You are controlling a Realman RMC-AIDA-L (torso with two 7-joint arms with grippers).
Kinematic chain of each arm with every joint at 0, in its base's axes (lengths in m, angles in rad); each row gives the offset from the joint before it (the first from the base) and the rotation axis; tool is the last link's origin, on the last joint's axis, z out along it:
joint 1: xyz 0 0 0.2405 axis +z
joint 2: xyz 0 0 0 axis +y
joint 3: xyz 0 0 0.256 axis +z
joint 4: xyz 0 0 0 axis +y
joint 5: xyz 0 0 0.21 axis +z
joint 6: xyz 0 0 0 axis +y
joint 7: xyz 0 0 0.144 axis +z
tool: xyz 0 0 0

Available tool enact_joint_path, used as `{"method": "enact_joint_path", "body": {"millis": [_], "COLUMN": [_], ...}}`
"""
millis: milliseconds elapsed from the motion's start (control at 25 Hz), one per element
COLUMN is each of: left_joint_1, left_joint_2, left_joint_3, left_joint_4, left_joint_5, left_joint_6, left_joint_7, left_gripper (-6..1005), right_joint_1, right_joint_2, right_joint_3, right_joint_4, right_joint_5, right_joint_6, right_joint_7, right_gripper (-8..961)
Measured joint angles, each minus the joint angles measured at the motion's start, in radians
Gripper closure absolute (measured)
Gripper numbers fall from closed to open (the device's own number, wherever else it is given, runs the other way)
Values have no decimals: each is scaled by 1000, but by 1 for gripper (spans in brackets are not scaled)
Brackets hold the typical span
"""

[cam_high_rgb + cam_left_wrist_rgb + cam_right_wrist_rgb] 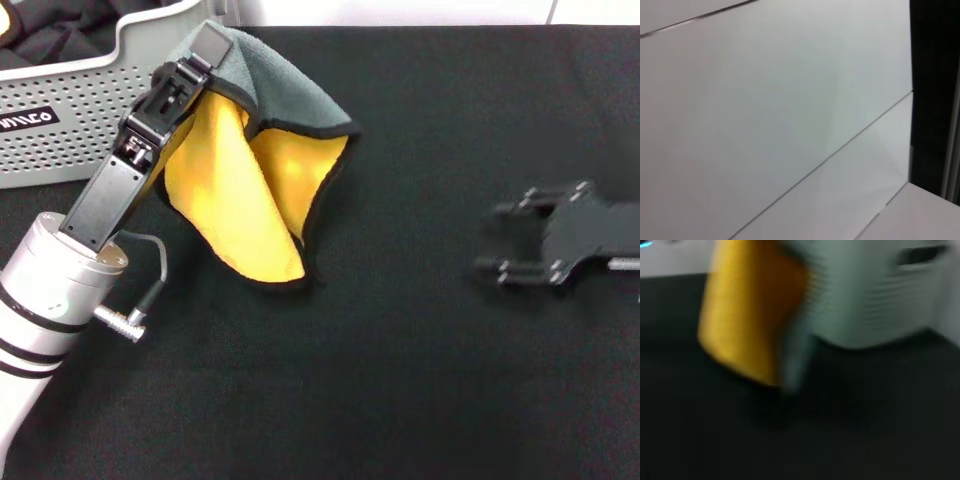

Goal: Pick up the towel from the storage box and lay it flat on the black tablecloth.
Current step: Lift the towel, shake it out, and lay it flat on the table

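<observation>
The left hand (205,55) is closed on the top edge of the towel (255,180), pinching a grey-green fold just in front of the storage box (90,100). The towel hangs from that grip in loose folds, orange-yellow face toward the head camera, grey-green face draped over the top. Its lower corner looks to reach the black tablecloth (400,350), though contact cannot be confirmed.

Judgement: the lift out of the box is complete and the transfer over the cloth is the step in hand. The laying flat is not yet done. The next move calls for the right hand to reach in to the hanging towel while the left holds it in place, then drawing the held edge across so the folds open rather than bunch.

The left arm reaches up from the near left of the bench, forearm angled toward the box, wrist tilted upward, with the towel hanging from the fingers.

The right hand (520,245) moves low over the cloth at the right, well apart from the towel, fingers spread wide and holding nothing.
</observation>
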Motion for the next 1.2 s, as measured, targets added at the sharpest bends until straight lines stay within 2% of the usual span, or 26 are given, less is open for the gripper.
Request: {"method": "enact_joint_path", "body": {"millis": [120,200,320,400,600,800,1040,1200], "left_joint_1": [11,15,20,20,15,-1,-4,-7], "left_joint_2": [0,0,0,0,0,0,0,0], "left_joint_3": [0,0,1,0,-1,-1,-2,-2], "left_joint_4": [-2,-4,-5,-5,-5,-6,-6,-4], "left_joint_5": [-4,-6,-6,-6,-6,-15,-19,-19], "left_joint_6": [-22,-41,-57,-61,-69,-91,-94,-96], "left_joint_7": [3,3,1,-4,-10,-10,-11,-11], "left_gripper": [989,989,988,987,986,985,984,983], "right_joint_1": [-76,-154,-212,-234,-231,-224,-211,-205], "right_joint_2": [-1,-7,-8,-8,-9,-8,-6,-6], "right_joint_3": [-172,-340,-489,-594,-772,-833,-794,-768], "right_joint_4": [-109,-217,-266,-268,-214,-192,-187,-183], "right_joint_5": [47,69,84,129,316,575,785,825], "right_joint_6": [-104,-278,-471,-616,-864,-941,-866,-816], "right_joint_7": [-100,-214,-358,-493,-842,-1174,-1356,-1406], "right_gripper": [353,355,357,358,362,366,371,374]}}
